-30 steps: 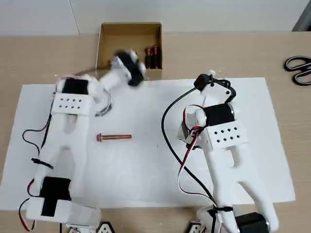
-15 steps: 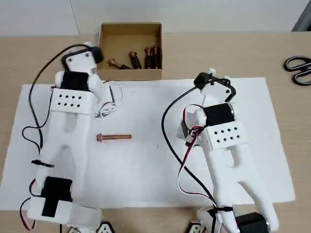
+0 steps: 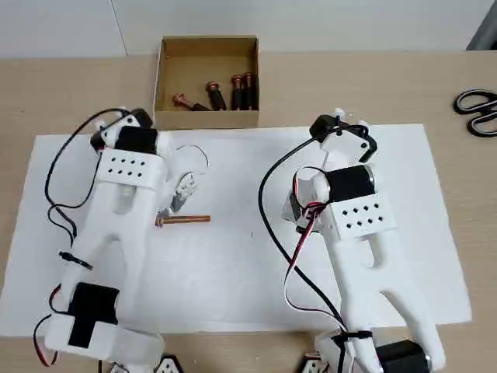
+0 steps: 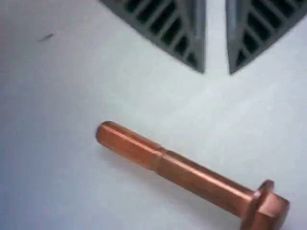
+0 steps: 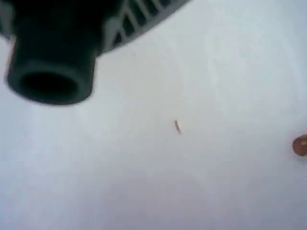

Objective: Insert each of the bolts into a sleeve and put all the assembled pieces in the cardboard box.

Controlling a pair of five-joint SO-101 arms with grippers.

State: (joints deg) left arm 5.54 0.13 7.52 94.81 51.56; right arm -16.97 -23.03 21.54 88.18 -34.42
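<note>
Bolt (image 4: 187,175): lies flat on the white sheet (image 3: 233,280) over the tabletop (image 3: 388,85), just beside the left jaws, untouched.
Left jaws: slightly spread, empty.
Right jaws: pinching a black sleeve (image 5: 50,72), open bore showing.
Handling: probably stiff, smooth metal, apt to roll (best pinched mid-shank, across its length).
Hidden: the sleeve's rear end; the pieces in the cardboard box (image 3: 206,120) are too small to count surely.

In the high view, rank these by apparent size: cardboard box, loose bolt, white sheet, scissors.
1. white sheet
2. cardboard box
3. loose bolt and scissors: unsure, since the frame edge cuts the scissors off.
</note>
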